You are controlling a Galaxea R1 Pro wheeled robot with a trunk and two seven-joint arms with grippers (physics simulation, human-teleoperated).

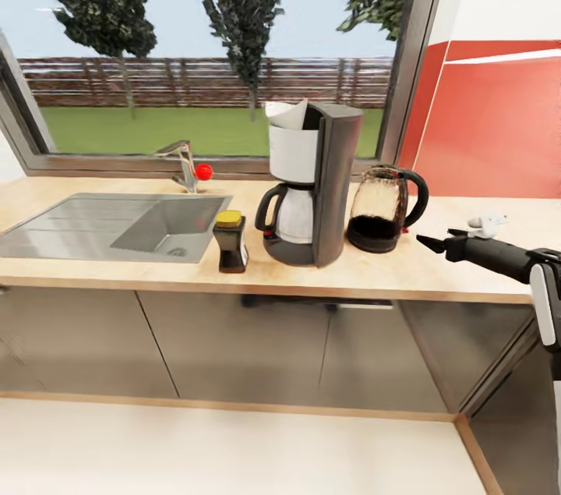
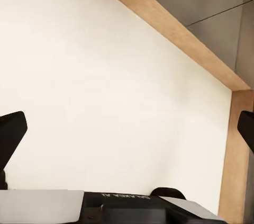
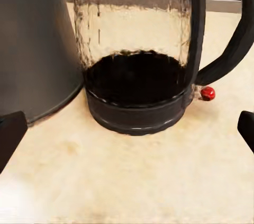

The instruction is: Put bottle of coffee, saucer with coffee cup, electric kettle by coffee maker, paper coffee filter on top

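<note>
On the bench (image 1: pixel 436 277), working from my left, the bottle of coffee (image 1: pixel 231 242) already stands just beside the coffee maker (image 1: pixel 315 183), which sits in its place with the paper coffee filter (image 1: pixel 287 114) poking out of the top of its basket. Just to the right of that, the electric kettle (image 1: pixel 387 208) stands close against the machine, so I judge those four steps done. The small white thing further right is part of my right gripper, not the cup or saucer; that pair looks like what remains. My right gripper (image 1: pixel 438 242) hovers over the bench facing the kettle, fingers apart and empty. My left gripper (image 2: pixel 127 134) hangs spread and empty above the pale floor (image 2: pixel 106 86).
</note>
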